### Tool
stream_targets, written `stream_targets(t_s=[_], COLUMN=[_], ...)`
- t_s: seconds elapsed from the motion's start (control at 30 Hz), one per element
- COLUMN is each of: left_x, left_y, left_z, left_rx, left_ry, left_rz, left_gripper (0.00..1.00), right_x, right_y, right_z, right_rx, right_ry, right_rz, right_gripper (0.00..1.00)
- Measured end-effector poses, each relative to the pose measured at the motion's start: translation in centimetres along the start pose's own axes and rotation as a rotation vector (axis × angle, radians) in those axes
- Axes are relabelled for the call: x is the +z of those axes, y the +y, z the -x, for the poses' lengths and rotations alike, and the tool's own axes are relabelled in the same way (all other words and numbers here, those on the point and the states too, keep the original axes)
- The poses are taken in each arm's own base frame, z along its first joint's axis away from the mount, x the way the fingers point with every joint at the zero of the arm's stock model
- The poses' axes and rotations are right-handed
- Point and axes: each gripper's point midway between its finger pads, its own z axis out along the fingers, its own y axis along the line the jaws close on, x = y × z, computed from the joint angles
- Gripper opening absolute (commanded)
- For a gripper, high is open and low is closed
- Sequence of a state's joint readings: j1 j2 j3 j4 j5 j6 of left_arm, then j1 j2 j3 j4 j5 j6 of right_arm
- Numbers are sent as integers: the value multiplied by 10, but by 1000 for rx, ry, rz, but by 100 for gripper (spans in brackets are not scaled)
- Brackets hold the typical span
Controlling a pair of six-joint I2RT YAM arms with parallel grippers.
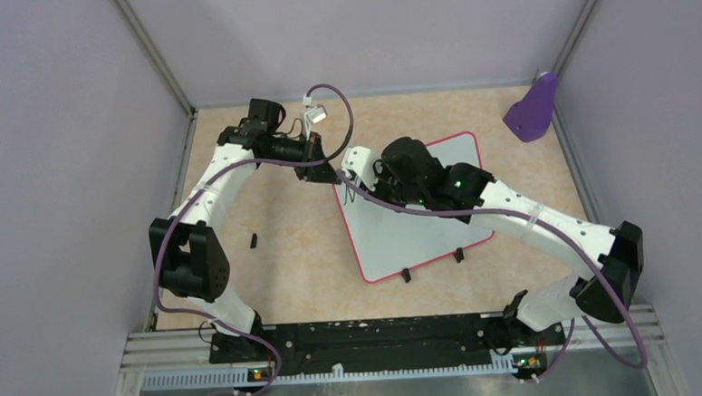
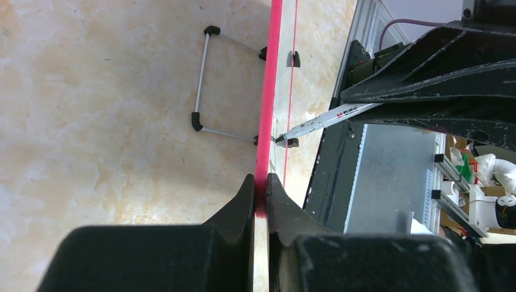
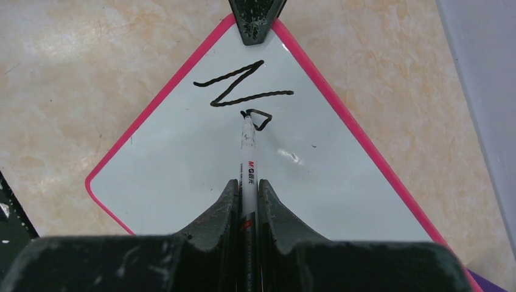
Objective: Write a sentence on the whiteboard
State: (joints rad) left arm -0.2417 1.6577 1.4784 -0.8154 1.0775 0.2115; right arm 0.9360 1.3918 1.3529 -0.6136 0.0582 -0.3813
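The whiteboard lies tilted on the table; it also shows in the right wrist view. My left gripper is shut on its pink rim at the far left corner. My right gripper is shut on a white marker whose tip touches the board. Of the sentence, only a black "N" and the start of a second letter show. In the top view the right gripper hides part of the writing.
A purple object stands at the back right corner. A small black piece lies on the table left of the board. A thin metal stand frame shows beside the board's edge. Grey walls enclose the table.
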Motion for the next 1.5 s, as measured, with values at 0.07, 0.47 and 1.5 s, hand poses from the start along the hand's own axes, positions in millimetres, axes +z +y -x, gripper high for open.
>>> stream_targets(t_s=[0.07, 0.47, 1.5], left_x=[0, 0, 0], left_y=[0, 1, -1], left_z=[0, 0, 0], left_rx=[0, 0, -4], left_ry=[0, 1, -1], left_rz=[2, 5, -6], left_gripper=[0, 0, 0], right_x=[1, 2, -15], right_y=[2, 10, -10], right_z=[-2, -13, -12], right_rx=[-2, 5, 29], right_ry=[4, 21, 8], right_rz=[7, 25, -31], right_gripper=[0, 0, 0])
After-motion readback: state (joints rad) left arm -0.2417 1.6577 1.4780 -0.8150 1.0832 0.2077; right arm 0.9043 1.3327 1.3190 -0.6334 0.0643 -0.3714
